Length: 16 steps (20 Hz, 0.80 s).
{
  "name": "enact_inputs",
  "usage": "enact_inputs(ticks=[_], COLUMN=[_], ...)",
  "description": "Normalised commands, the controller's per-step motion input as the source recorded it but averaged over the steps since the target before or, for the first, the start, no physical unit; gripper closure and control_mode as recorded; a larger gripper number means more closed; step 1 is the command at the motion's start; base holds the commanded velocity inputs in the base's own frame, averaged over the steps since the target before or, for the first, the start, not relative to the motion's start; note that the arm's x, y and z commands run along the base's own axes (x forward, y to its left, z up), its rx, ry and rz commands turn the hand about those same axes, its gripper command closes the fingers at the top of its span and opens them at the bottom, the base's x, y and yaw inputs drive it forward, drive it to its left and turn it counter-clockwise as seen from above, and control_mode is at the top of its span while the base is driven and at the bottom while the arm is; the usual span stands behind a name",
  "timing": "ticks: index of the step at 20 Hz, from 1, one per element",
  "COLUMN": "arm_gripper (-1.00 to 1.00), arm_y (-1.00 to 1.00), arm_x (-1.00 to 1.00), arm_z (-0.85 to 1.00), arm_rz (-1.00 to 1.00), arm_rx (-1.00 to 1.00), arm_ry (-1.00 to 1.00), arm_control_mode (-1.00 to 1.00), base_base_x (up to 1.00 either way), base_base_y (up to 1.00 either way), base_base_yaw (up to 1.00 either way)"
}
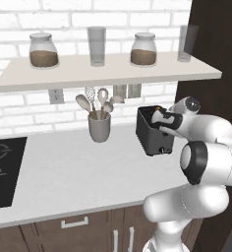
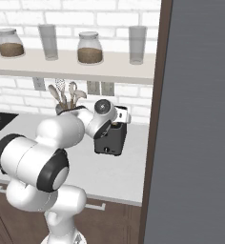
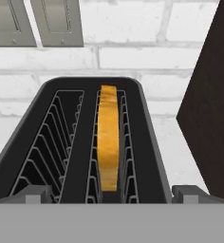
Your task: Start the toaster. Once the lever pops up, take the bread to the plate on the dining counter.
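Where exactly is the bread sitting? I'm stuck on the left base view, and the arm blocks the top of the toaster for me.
Observer: In the hand view the bread stands on edge in the right-hand slot of the toaster; the left-hand slot has no slice in it.
Operator: Is the gripper closed on anything?
Observer: No. The gripper is open, its fingertips poised either side of the bread's line, touching nothing.
Operator: What's beside the toaster on my blocked side?
Observer: The right base view shows a tall dark panel just past the toaster, with a strip of bare worktop between.
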Motion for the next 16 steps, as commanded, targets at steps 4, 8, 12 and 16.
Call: enact_inputs(ticks=[4,8,12,16], arm_gripper=[-1.00,-1.00,-1.00,-1.00], arm_y=[0.02,0.00,0.00,0.00], arm_x=[0.22,0.11,0.11,0.07], arm_z=[0.00,0.00,-0.01,-0.01], arm_rz=[0.00,0.00,0.00,0.00], arm_rx=[0.00,0.00,0.00,0.00], arm_ry=[0.00,0.00,0.00,0.00], arm_control_mode=[-1.00,-1.00,-1.00,-1.00], base_base_x=[0.00,0.00,0.00,0.00], base_base_y=[0.00,0.00,0.00,0.00], base_base_yaw=[0.00,0.00,0.00,0.00])
